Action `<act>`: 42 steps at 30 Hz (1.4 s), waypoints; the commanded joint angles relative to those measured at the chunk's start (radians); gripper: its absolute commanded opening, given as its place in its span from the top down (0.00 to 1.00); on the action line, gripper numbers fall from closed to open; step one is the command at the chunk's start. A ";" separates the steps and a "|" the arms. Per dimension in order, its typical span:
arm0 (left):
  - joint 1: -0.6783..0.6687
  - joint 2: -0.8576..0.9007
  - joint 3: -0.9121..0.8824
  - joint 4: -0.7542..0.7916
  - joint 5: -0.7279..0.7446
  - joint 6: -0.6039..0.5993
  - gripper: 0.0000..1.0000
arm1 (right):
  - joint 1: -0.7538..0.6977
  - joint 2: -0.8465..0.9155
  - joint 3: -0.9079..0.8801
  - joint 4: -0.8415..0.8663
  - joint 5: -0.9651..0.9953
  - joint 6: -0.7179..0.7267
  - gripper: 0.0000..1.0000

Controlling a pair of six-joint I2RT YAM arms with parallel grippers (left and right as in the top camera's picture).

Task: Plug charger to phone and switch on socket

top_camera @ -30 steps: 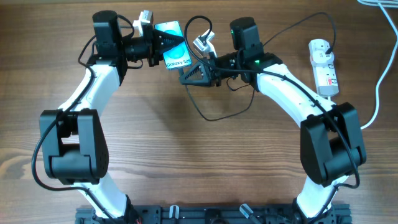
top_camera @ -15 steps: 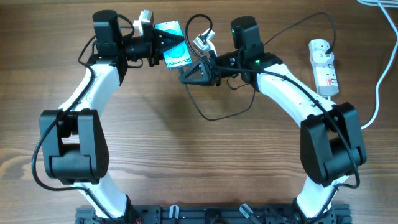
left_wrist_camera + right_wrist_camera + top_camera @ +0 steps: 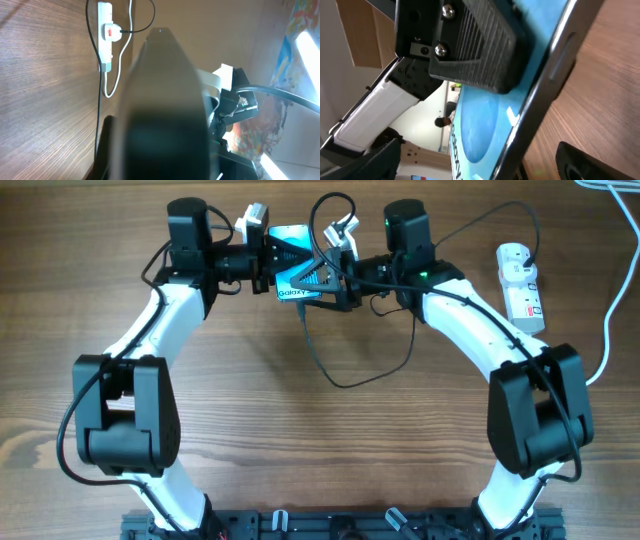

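My left gripper (image 3: 270,260) is shut on the phone (image 3: 292,258) and holds it above the table's far edge, teal face up, its "Galaxy" end toward the table's near side. My right gripper (image 3: 320,280) stands open, its fingers on either side of that end. In the right wrist view the phone (image 3: 485,125) fills the gap between the fingers (image 3: 592,162), and a ribbed pad of the left gripper (image 3: 480,55) presses on its face. The charger cable (image 3: 345,380) loops over the table from under the phone; its plug is hidden. The socket (image 3: 522,290) lies at the far right with a white adapter (image 3: 513,252) in it.
A thick white cord (image 3: 610,310) runs along the right edge behind the socket. In the left wrist view the phone's blurred edge (image 3: 165,100) blocks most of the picture; the socket (image 3: 104,35) shows beyond it on the wood.
The right gripper has opened; it was shut beside the phone. Both arms have shifted a little to the right, and the phone's end now lies between the right fingers.
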 commanded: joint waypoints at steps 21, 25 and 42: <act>0.000 -0.013 -0.002 -0.097 0.052 0.122 0.95 | -0.028 0.002 0.016 0.006 0.033 -0.037 0.96; -0.001 -0.013 -0.002 -0.097 0.052 0.123 0.96 | -0.028 0.002 0.016 0.006 0.045 -0.037 0.95; -0.025 -0.013 -0.002 -0.093 0.042 0.175 0.88 | -0.007 0.002 0.016 0.005 0.001 -0.008 0.96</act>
